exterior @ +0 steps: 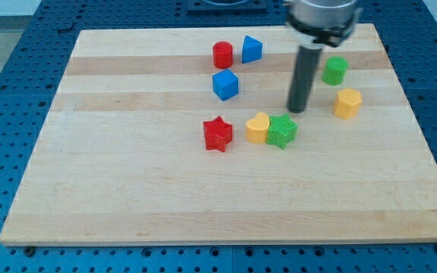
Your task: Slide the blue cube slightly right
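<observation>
Blue cube [225, 85] is the one I'm supposed to nudge a bit to the right, and as far as I can judge nothing has happened to it yet. Worth saying up front: there's no pincer on this arm at all, so nothing to open or close and nothing held. It just ends in a dark rod, and my tip [298, 111] is down at the tabletop [127, 189], on the cube's right side and well apart from it. That's the wrong side for a rightward push, so I'd guess the tip first has to get round to the cube's left.

Working outward from the tip: closest is the green star [282, 130], just below it toward the view's bottom, near but I can't tell if they touch. The yellow heart [258, 128] sits tight against that star's left side. To the view's right of the tip is a yellow block [348, 103], roughly hexagonal, and above that a green cylinder-ish block [335, 70]. Further left along the bottom row is the red star [218, 133], a small gap away from the heart.

The cube itself sits left of the rod, in the upper middle of the board. Just above it are the red cylinder [222, 54] and a blue block [252, 49] with a peaked top, side by side. To the cube's right the wood looks open up to the rod, so a short slide should have room.

So: the whole job is left to do.
</observation>
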`<state>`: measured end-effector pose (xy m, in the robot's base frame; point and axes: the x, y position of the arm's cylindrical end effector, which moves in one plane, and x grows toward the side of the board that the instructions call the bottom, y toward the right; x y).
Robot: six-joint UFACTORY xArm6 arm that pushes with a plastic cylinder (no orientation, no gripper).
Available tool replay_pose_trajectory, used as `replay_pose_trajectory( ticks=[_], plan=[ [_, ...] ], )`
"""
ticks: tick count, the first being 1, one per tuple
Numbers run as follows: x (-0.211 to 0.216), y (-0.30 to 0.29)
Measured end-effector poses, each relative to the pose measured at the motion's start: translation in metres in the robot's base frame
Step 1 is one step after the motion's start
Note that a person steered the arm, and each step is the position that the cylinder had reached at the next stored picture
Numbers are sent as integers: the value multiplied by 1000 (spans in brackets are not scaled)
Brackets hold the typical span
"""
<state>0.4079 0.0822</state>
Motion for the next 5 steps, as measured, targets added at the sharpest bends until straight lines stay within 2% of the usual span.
replay_pose_trajectory(
  ticks=[2,3,5],
  plan=[
    [0,-139],
    [-17,-187],
    [-44,-193]
  ],
)
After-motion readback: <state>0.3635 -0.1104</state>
